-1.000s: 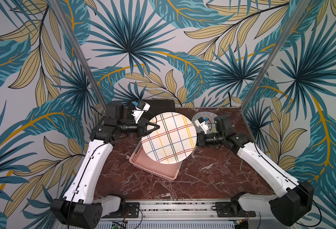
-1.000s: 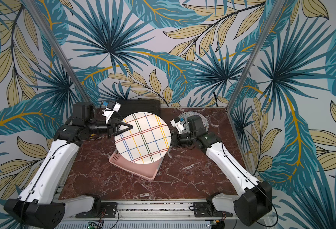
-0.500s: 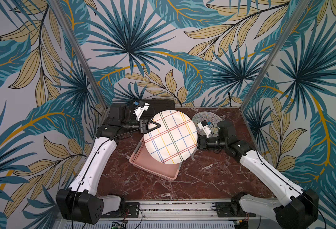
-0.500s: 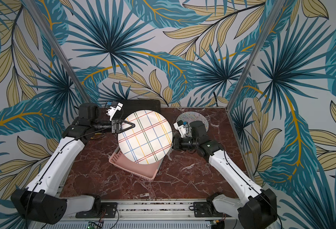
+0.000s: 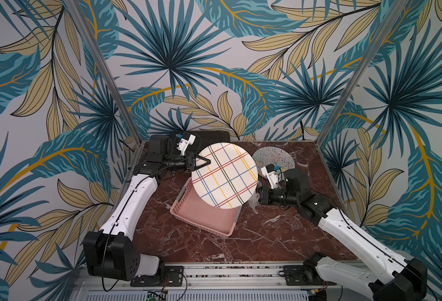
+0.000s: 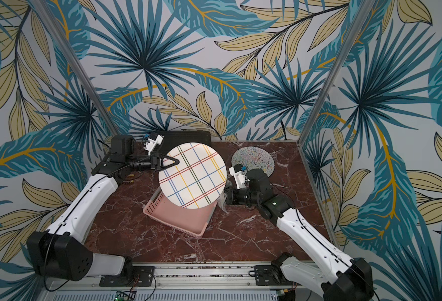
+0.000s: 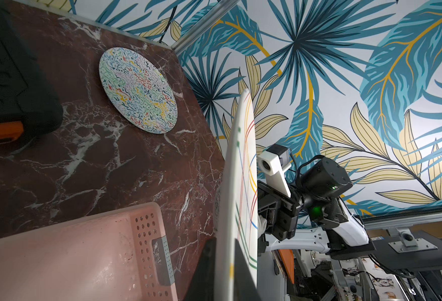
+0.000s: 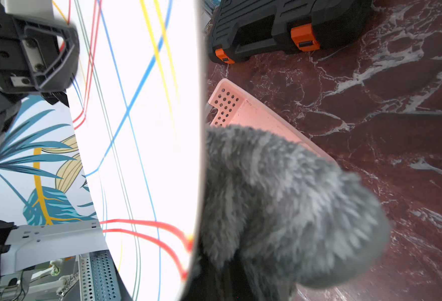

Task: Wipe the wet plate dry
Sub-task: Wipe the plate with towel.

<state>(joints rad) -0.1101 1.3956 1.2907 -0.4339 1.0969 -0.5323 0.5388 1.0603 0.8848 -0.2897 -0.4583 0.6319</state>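
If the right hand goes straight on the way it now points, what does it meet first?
Probably the striped plate: the right hand, shut on the grey cloth, points at its rim; depth is unclear.

Plate (image 5: 225, 176) held tilted above basket (image 5: 204, 220); basket mid-table (image 5: 280, 234). Left gripper (image 5: 206, 162) on plate's left rim; right gripper (image 5: 258, 196) with cloth (image 8: 280, 198) at its right. Second plate (image 5: 273, 157) flat behind right gripper; case (image 5: 212, 135) at back edge.
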